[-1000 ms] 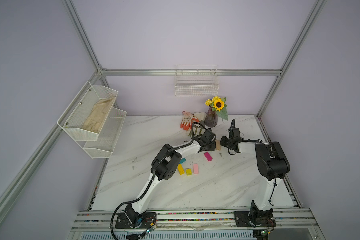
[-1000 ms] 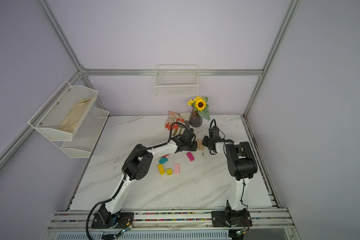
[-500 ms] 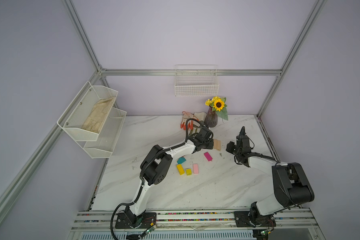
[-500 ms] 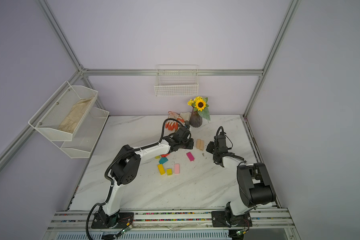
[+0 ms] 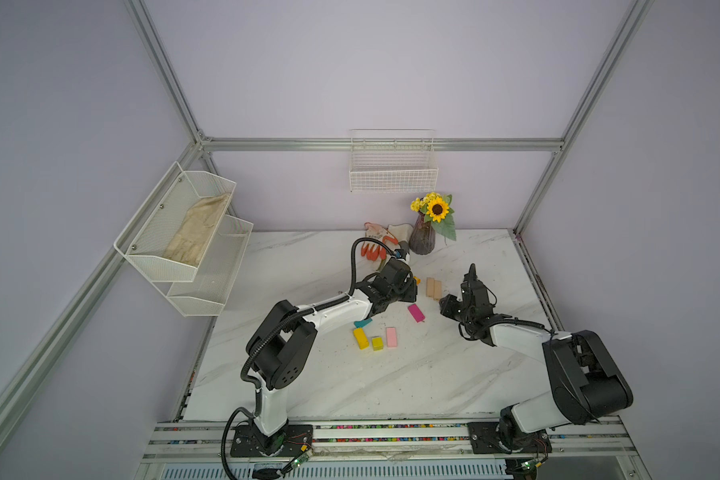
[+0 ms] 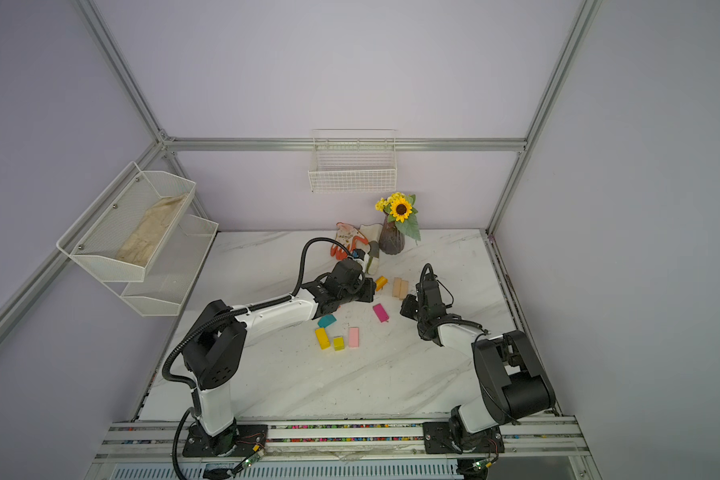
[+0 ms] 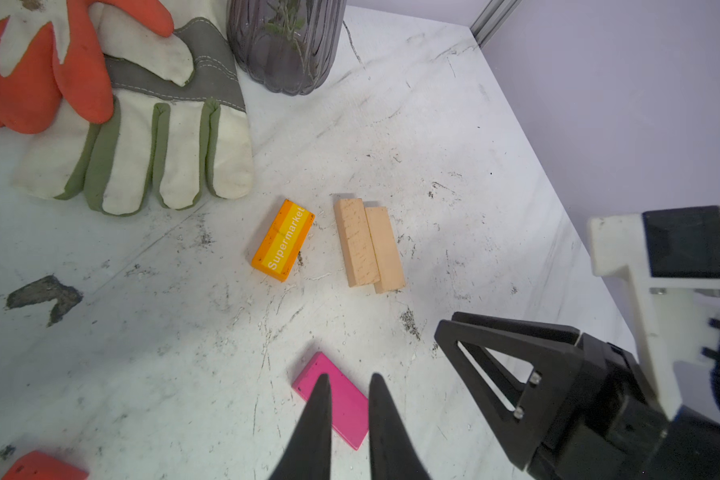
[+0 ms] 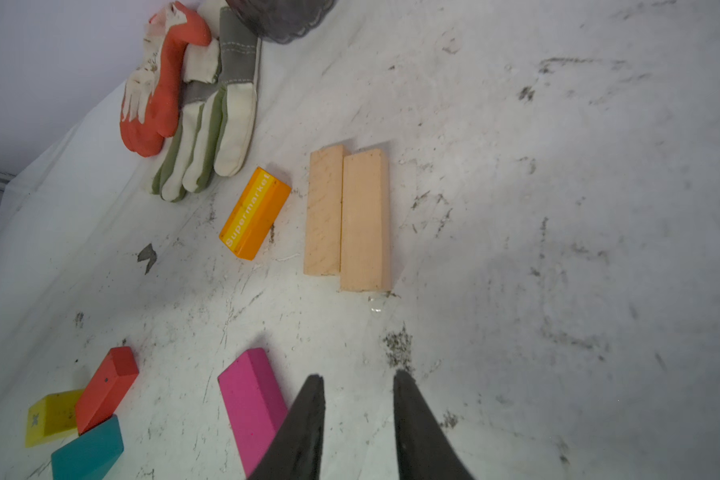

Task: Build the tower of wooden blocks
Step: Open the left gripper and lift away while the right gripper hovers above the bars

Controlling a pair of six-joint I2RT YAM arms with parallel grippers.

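Observation:
No tower is in view; the wood blocks all lie flat on the marble table. Two tan bars lie side by side, with an orange "Supermarket" block beside them. My left gripper hovers shut and empty over one end of the magenta block. My right gripper is open and empty beside that block. Teal, yellow and pink blocks lie nearer the front, with a red one.
A dark vase with a sunflower and work gloves sit at the back, close behind the left gripper. A wire basket hangs on the back wall and mesh shelves on the left wall. The right gripper's fingers reach close to the left gripper.
Both grippers were together at the tan bars. The right arm has drawn back toward the front right with its jaws a little wider, leaving the bars uncovered; the left gripper has risen and drawn back to the left.

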